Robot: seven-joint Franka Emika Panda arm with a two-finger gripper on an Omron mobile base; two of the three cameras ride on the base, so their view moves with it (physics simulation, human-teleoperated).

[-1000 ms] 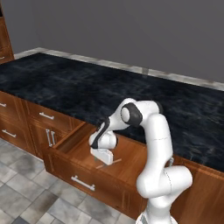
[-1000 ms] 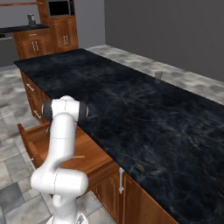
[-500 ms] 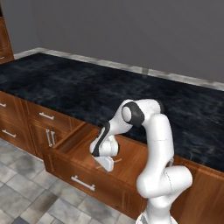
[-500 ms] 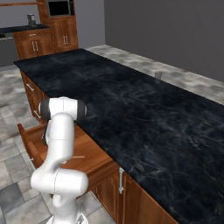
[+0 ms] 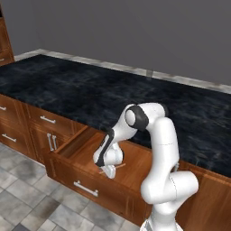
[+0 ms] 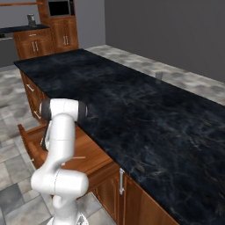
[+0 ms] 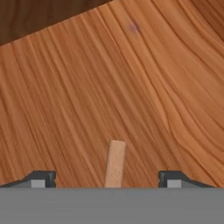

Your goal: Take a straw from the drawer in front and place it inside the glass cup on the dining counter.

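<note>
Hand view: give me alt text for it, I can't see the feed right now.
The gripper is open and straddles the straw, one dark fingertip on each side with clear gaps. The pale brown straw lies on the wooden floor of the drawer and points up from between the tips, short in this view.

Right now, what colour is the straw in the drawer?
Light reddish-brown, like the wood; the straw shows best in the hand view.
</note>
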